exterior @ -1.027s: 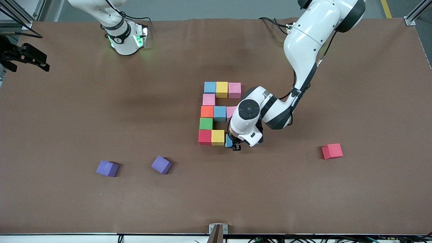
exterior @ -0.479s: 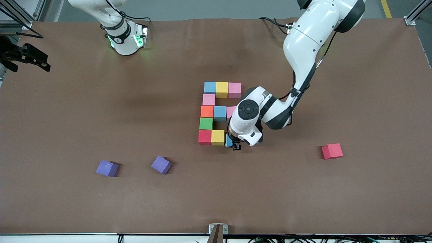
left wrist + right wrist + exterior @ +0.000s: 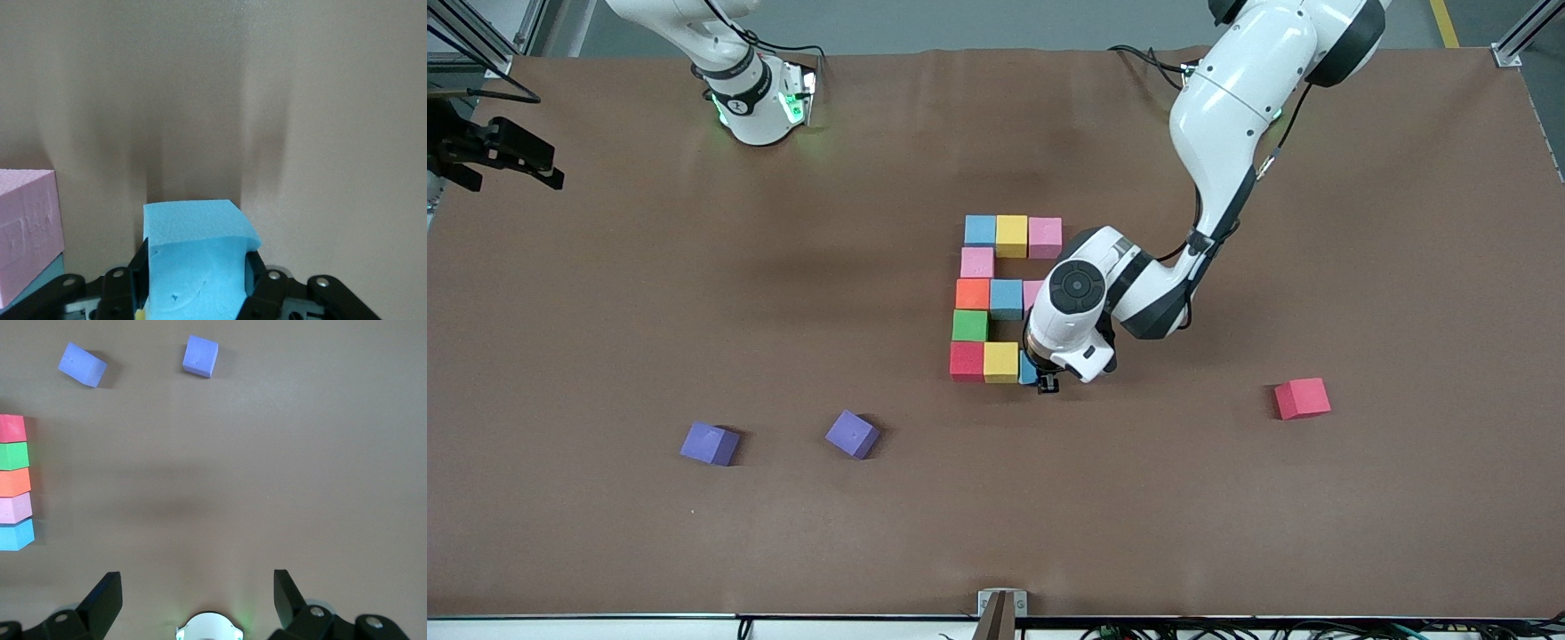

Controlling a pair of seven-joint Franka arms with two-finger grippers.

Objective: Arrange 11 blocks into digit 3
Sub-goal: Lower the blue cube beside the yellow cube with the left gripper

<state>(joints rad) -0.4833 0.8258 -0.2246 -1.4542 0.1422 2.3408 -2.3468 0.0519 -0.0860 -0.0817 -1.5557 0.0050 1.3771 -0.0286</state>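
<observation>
Nearest the front camera, two purple cubes (image 3: 710, 444) (image 3: 852, 434) lie loose on the brown counter (image 3: 605, 338) toward the right arm's end, well apart from a stray red cube (image 3: 1302, 397) toward the left arm's end. Farther back at mid-counter stands the digit 3 (image 3: 996, 298) of touching cubes: a near bar of red (image 3: 966, 361) and yellow (image 3: 1000, 362), then green (image 3: 969, 325), a middle bar of orange (image 3: 972, 293), blue (image 3: 1006, 299) and a partly hidden pink, then pink (image 3: 976, 262), and a top bar of blue (image 3: 979, 230), yellow (image 3: 1011, 236), pink (image 3: 1045, 237). The left gripper (image 3: 1040, 377) clamps a blue cube (image 3: 193, 260) low, just beside the near bar's yellow cube. The right gripper (image 3: 197, 600) waits spread wide over the counter by its base.
</observation>
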